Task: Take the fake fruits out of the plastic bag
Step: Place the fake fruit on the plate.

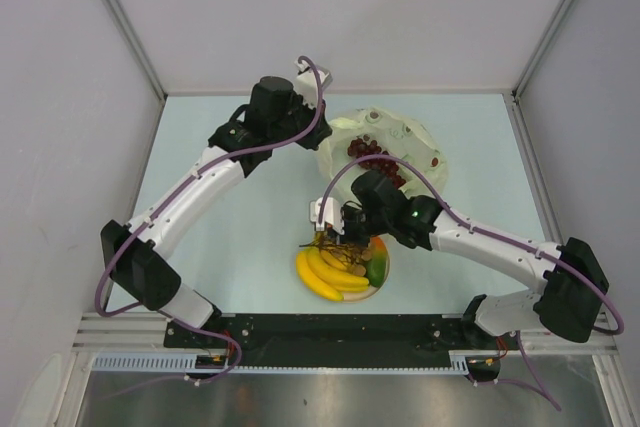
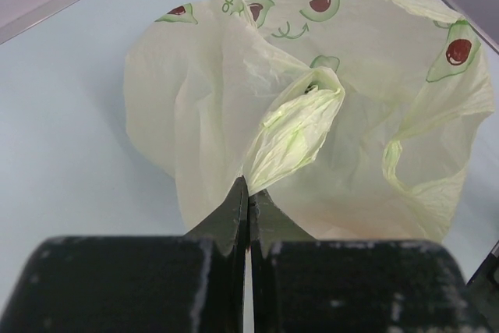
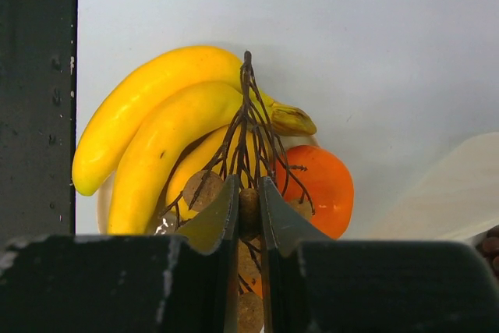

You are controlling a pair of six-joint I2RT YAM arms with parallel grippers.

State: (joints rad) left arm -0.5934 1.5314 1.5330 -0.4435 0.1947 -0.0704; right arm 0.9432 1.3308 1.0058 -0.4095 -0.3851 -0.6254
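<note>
Left gripper (image 2: 248, 189): closed tight, pinching a fold of the plastic bag (image 2: 374, 99) at the far side of the table (image 1: 260, 237). Right gripper (image 3: 249, 193): clamped on a twiggy bunch of round brown fruits (image 3: 247, 91) above the banana bunch (image 3: 148, 130) and orange (image 3: 323, 185) on the plate (image 1: 366, 297).

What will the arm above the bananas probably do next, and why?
Most likely the right gripper opens to release the twiggy bunch of round brown fruits. Its fingers pinch that bunch just above the banana bunch and orange, which already lie on the plate, so letting go should land it there.
</note>
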